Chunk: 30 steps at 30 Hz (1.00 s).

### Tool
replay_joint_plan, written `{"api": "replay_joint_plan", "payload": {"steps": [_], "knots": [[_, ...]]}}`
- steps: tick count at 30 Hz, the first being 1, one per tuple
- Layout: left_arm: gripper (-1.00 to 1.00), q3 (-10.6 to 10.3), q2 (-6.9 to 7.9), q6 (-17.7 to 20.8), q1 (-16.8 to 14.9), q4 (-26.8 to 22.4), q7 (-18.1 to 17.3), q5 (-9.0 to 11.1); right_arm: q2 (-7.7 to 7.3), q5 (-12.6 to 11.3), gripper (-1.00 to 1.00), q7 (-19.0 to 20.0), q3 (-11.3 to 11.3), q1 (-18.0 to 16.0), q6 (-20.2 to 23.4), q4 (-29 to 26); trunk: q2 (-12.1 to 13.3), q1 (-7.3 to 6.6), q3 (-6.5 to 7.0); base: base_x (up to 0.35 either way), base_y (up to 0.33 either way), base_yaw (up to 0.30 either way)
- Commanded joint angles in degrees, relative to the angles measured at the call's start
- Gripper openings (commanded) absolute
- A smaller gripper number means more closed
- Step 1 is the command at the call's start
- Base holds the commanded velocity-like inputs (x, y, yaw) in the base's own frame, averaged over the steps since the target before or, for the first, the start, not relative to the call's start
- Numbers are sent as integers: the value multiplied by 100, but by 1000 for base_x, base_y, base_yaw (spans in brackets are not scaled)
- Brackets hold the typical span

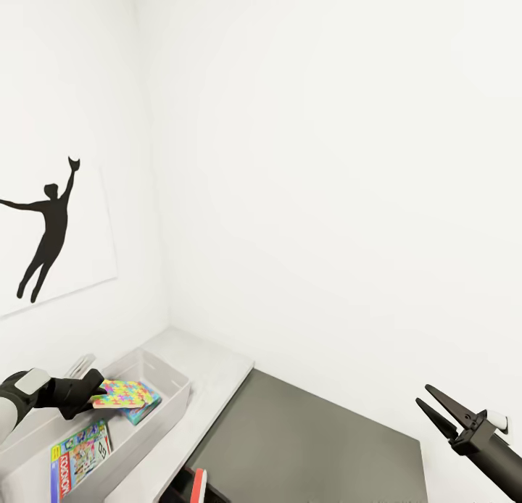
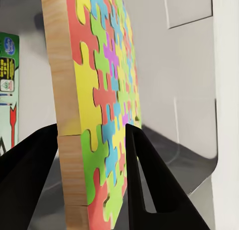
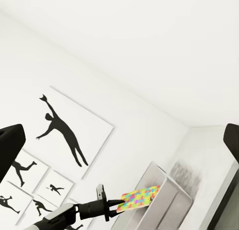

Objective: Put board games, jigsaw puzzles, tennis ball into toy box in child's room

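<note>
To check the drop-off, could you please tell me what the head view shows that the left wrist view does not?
Head view: the right pincer, open over the dark side cabinet, a second board game box lying in the toy box, and the wall silhouette picture.

Left wrist view: the held jigsaw puzzle's wooden edge between the left pincer's fingers.

Shared: the left pincer gripping that puzzle above the box, with the Monopoly box inside.

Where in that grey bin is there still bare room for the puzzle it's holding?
The left claw holds a puzzle over the bin. Bare floor shows at the bin's far end, between that puzzle and the end wall, and in a strip along the right wall. The near end is crowded: the Monopoly box lies there, and another board game box sits under the held puzzle.
</note>
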Motion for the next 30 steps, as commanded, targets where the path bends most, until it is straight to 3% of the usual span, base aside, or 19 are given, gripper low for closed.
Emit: {"api": "replay_joint_plan", "payload": {"steps": [1, 5, 6, 24, 30], "knots": [[-100, -38, 2, 22, 1, -2, -7, 52, -1, -10, 100, 5, -2, 1, 26, -1, -3, 2, -5, 0, 0, 0], [-100, -37, 2, 22, 1, 9, -6, 54, -1, -10, 100, 5, -2, 1, 26, 10, -3, 2, -13, 0, 0, 0], [100, -37, 2, 22, 1, 18, -6, 55, -1, -10, 100, 5, -3, 1, 26, 13, -3, 2, -14, 0, 0, 0], [100, -4, 42, 35, 1, 29, -36, 64, -1, -10, 100, 9, -3, 1, 26, 13, -3, 2, -16, 0, 0, 0], [100, 33, 84, 411, 1, 27, -76, 60, -1, -10, 100, 13, -3, 1, 26, 16, -3, 2, -16, 0, 0, 0]]}}
